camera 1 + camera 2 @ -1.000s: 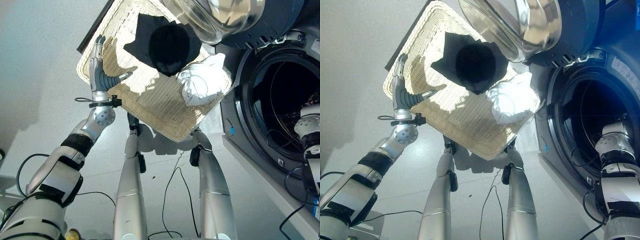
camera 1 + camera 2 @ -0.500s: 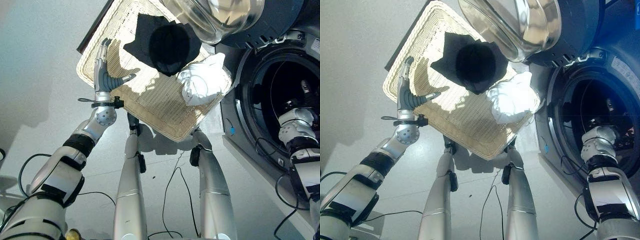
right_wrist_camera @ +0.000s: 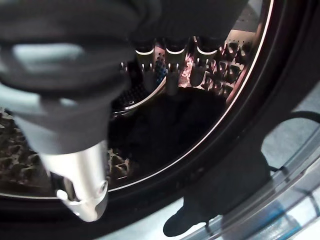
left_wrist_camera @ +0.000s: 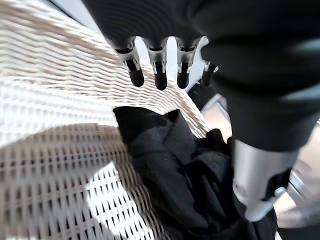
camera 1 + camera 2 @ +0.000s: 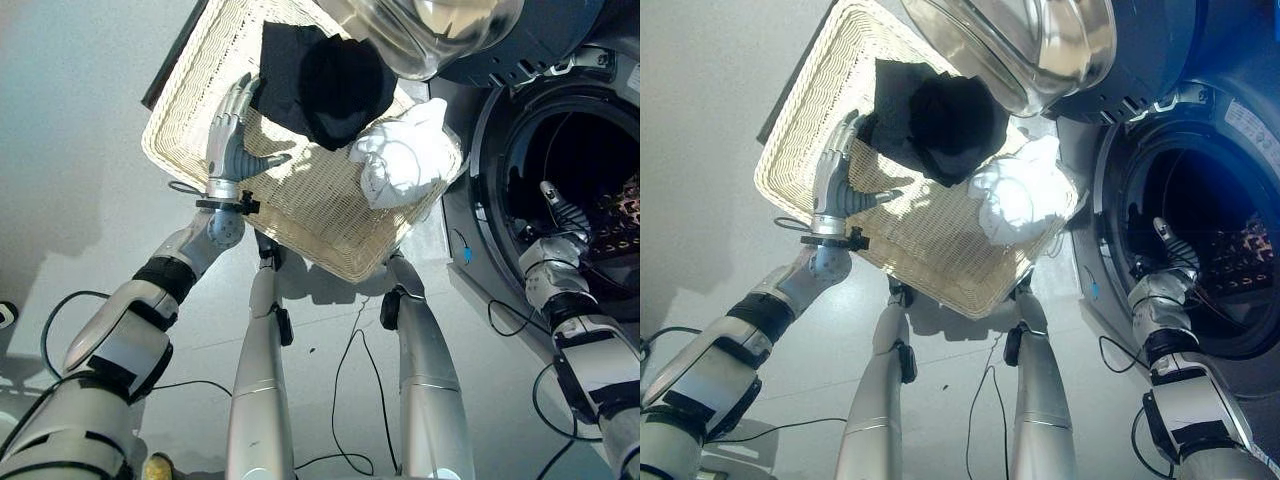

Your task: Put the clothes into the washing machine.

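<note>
Now, basket (image 5: 300, 215): wicker, beside the washing machine (image 5: 560, 190), so clothes are a short carry from the drum
Black garment (image 5: 325, 80): far basket corner
White garment (image 5: 405, 160): edge nearest the machine
Left hand (image 5: 232, 135): fingers apart, just short of black garment
Right hand (image 5: 560, 215): fingers straight, empty, in drum mouth

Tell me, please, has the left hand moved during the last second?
Yes: the left hand has moved a little further into the wicker basket toward the black garment, fingers open.
</note>
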Controlling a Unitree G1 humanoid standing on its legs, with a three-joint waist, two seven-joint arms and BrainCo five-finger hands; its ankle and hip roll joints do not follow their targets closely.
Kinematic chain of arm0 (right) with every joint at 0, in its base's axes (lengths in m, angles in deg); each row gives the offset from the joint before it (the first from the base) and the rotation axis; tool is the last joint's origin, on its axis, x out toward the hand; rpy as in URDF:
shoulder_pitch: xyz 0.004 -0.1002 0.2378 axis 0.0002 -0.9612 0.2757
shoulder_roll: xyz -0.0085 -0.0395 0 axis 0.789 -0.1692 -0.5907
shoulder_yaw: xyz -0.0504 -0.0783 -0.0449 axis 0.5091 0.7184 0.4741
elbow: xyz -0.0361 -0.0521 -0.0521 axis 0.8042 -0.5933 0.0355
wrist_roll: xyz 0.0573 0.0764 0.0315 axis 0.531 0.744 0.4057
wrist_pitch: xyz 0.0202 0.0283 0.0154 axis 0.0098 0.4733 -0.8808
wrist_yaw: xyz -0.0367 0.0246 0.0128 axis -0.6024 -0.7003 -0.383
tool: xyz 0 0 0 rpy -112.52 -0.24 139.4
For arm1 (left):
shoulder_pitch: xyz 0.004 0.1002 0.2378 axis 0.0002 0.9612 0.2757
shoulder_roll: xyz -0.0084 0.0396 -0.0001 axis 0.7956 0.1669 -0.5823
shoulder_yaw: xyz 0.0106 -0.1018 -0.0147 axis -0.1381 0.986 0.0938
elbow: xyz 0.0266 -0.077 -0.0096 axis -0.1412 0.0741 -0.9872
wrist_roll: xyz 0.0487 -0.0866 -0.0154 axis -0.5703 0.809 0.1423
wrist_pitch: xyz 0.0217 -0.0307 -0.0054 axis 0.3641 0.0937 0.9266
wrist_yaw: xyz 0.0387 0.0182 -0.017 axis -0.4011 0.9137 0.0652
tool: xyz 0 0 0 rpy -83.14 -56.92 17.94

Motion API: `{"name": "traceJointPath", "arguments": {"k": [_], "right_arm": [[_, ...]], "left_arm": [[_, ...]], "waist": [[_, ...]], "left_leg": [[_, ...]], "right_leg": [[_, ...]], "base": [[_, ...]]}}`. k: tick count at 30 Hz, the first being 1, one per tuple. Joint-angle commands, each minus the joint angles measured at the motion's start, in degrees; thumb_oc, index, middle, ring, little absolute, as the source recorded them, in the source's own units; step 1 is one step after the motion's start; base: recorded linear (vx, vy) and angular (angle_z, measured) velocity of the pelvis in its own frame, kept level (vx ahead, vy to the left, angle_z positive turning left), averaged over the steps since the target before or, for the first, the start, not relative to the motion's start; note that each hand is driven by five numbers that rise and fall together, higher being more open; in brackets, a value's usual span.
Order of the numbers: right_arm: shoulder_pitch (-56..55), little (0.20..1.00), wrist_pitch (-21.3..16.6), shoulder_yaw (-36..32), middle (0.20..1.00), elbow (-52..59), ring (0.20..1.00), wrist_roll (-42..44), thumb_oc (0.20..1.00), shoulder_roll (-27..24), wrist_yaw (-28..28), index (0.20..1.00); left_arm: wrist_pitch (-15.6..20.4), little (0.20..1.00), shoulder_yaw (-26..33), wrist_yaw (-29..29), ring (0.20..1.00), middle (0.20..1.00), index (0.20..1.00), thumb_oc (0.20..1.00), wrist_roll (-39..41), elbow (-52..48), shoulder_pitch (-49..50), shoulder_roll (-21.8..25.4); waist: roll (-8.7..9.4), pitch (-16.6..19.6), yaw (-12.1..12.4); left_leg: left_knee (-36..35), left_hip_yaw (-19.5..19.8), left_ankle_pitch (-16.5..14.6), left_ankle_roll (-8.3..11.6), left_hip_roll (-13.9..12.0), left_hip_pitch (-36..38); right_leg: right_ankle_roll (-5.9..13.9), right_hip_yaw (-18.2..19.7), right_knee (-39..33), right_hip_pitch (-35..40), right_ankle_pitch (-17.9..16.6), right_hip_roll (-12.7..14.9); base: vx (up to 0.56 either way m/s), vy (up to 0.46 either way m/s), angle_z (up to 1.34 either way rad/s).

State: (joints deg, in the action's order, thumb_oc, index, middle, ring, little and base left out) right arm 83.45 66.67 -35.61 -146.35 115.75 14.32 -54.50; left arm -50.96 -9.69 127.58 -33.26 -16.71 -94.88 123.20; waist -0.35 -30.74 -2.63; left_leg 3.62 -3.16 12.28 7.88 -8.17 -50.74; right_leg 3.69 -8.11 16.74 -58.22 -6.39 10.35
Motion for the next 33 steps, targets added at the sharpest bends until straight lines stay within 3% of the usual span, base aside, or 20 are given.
{"name": "traceJointPath", "arguments": {"k": [1,21,33], "right_arm": [[-2.68,1.0,-1.82,1.43,1.0,0.33,1.0,-2.49,1.0,-2.02,0.12,1.0],[-4.25,1.0,-1.99,5.32,1.0,-0.01,1.0,-6.82,1.0,2.75,3.61,1.0],[-4.68,1.0,-2.31,6.64,1.0,0.04,1.0,-8.14,1.0,4.67,4.24,1.0]], "left_arm": [[-0.03,1.0,0.69,3.55,1.0,1.0,1.0,1.0,-4.82,0.44,-2.84,-0.82],[-5.29,1.0,-4.01,6.06,1.0,1.0,1.0,1.0,-9.68,7.82,-11.49,-1.8],[-7.24,1.0,-6.68,3.1,1.0,1.0,1.0,1.0,-11.07,10.65,-15.39,-2.16]], "waist": [[0.15,0.94,-0.82],[1.46,0.94,-2.87],[1.77,0.94,-3.73]], "left_leg": [[5.34,0.8,-3.48,1.5,-0.39,-3.42],[6.58,-0.03,-3.65,1.39,-0.55,-4.55],[7.03,-0.2,-3.87,1.36,-0.37,-4.68]], "right_leg": [[8.3,0.6,-5.37,1.51,-5.41,1.3],[8.43,1.78,-4.62,-0.22,-5.68,0.85],[8.37,2.45,-4.39,-0.64,-5.64,0.62]], "base": [[0.0,0.0,0.0],[0.0,0.002,-0.01],[0.0,0.0,0.0]]}}
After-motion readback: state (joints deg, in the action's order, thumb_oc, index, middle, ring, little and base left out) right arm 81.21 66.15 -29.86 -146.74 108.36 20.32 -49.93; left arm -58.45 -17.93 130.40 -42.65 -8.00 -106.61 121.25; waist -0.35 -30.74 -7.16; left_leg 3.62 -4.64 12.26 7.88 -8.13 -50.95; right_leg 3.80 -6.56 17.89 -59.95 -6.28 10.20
